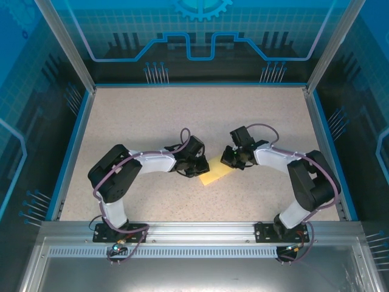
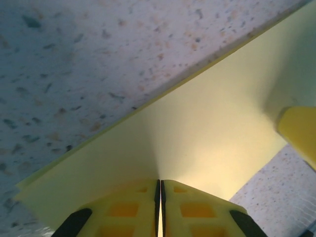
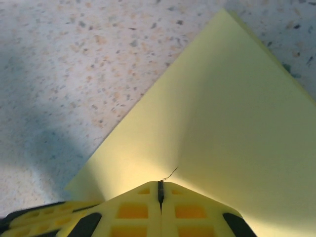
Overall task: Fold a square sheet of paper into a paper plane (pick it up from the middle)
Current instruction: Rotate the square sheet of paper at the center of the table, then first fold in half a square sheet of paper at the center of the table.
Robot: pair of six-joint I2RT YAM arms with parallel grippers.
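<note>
Surface: speckled beige tabletop (image 1: 182, 115) with a blue rim, and blue printed panels (image 1: 200, 36) walled it in at the back and sides.
Paper: and there it was, the pale-yellow sheet of paper (image 1: 216, 177), mid-table toward the near edge, right between the two grippers.
Left gripper: the left gripper (image 1: 196, 169) sat on the sheet's left side. Its wrist camera had the yellow fingers (image 2: 192, 207) pressed together with just a dark slit between them. The paper (image 2: 207, 133) lay beneath the fingertips, not pinched yet.
Right gripper: the right gripper (image 1: 233, 160) came in at the sheet's far right corner. Up close its jaws were together too, over the paper (image 3: 222, 113), and a tiny crease showed just above the seam.
Neighbour: one yellow finger (image 2: 298, 129) of the right gripper poked in at the right edge of the left wrist view, touching the sheet.
Hard to tell: both grippers covered part of the sheet from above, so its full outline was cut off. The edge in the left wrist view looked doubled, but whether it was folded I couldn't say, nor whether the paper was raised off the table.
</note>
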